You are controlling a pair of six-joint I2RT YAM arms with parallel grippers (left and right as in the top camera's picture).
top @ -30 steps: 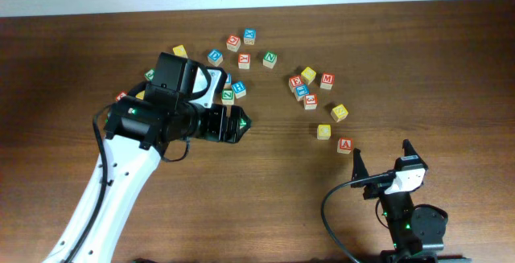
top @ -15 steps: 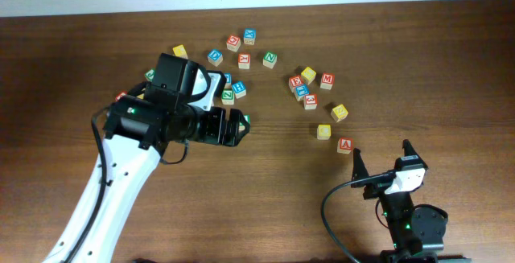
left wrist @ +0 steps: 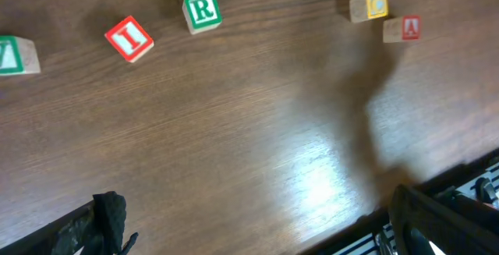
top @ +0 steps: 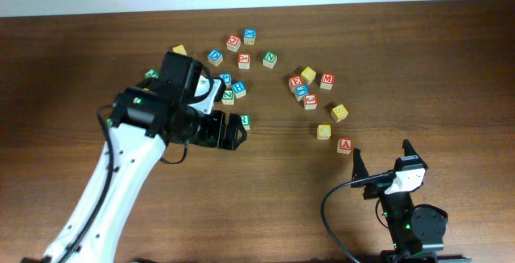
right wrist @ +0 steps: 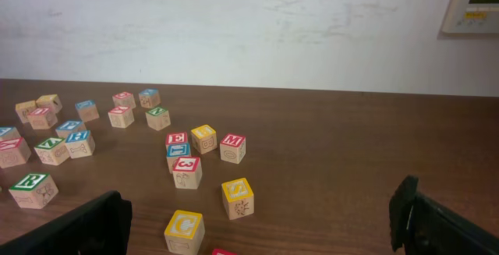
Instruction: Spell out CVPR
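R cube: green-lettered [top: 245, 121], flat on the table [top: 451, 70] left of centre. It sits at the near edge of the left-hand scatter, and its R reads plainly in the left wrist view [left wrist: 202, 12].
R cube and claw: the cube is just right of the left gripper [top: 236, 131], well below its far fingertip and not between the fingers. They do not touch.
C cube: yellow-faced [top: 323, 132], right of centre, at the near edge of the right-hand group. The C faces up in the right wrist view [right wrist: 185, 230].
C cube neighbours: the red A cube [top: 344, 145] is just beside it, nearer and to the right. The yellow S cube [top: 339, 113] is just farther off.
V cube, P cube: I cannot pick them out. Several blue cubes [top: 215, 55] and green cubes [top: 269, 58] lie in the far scatter, with letters too small to read.
Left gripper: fingers spread wide with nothing between them, well above the table and pointing right.
Right gripper: at the near right [top: 381, 152], fingers spread wide and empty, pointing toward the far side. The A cube is the closest to it but apart from it.
Right group: the red E cube [right wrist: 177, 140], red M cube [right wrist: 232, 147] and red 3 cube [right wrist: 187, 171] sit close together, beyond the C cube.
Red I cube: left of the R cube in the left wrist view [left wrist: 129, 38], tilted on the diagonal.
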